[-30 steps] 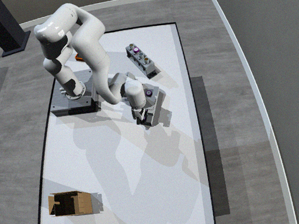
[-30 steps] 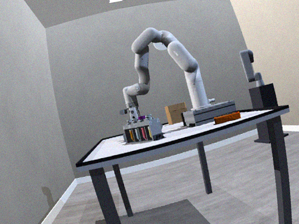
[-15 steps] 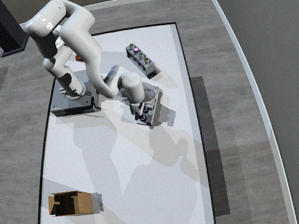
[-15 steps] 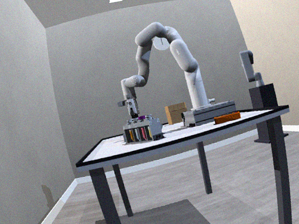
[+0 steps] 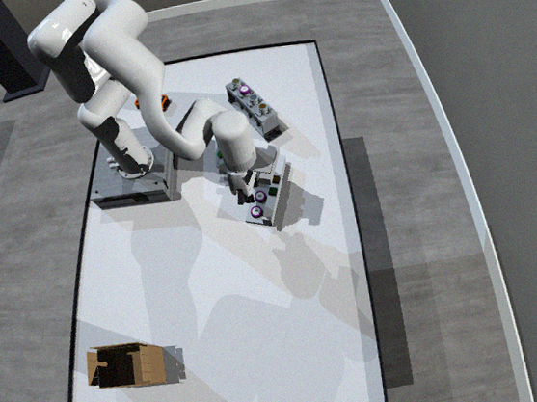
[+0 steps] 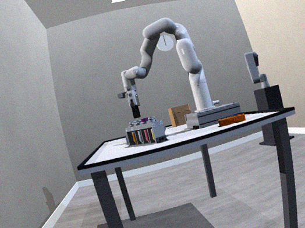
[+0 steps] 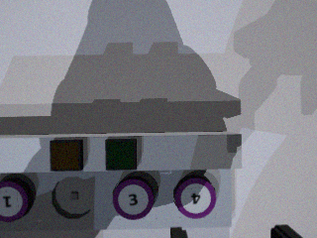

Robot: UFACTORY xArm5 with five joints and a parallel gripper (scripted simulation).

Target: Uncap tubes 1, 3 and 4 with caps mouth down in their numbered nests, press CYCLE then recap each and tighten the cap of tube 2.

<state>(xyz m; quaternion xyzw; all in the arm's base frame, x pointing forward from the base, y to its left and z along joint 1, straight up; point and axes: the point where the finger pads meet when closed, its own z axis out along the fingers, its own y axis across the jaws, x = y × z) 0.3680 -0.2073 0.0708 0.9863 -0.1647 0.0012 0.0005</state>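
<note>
above the cap tray (image 5: 278,202), near the middle of the table (image 5: 209,295) and just out from the arm's base, the claw (image 6: 135,111) hung partly open over the tray with nothing between its fingers. the wrist view showed three purple-ringed caps lying flat in their nests: cap 1 (image 7: 10,200), cap 3 (image 7: 133,199) and cap 4 (image 7: 195,198), with nest 2 (image 7: 73,197) bare between them. behind the nests, the amber lamp (image 7: 66,154) and green lamp (image 7: 121,154) both looked dark. the decapping station (image 5: 252,108) stood farther toward the table's far edge from the base, and one purple cap (image 5: 244,89) could be seen on it, presumably tube 2's; the other tubes appeared uncapped.

the caps looked small, light and rigid, so little force should be needed to lift them; their smooth round sides could slip or tip in a loose pinch. the sound hold would likely be across the outer rim, fingers squarely on opposite sides and the claw vertical, so each cap comes up level and meets its tube's thread straight. a tilted cap would risk cross-threading. the tips of the fingers showed at the bottom edge of the wrist view, below cap 4. a cardboard box (image 5: 127,365) sat near the corner well away from the stations.
</note>
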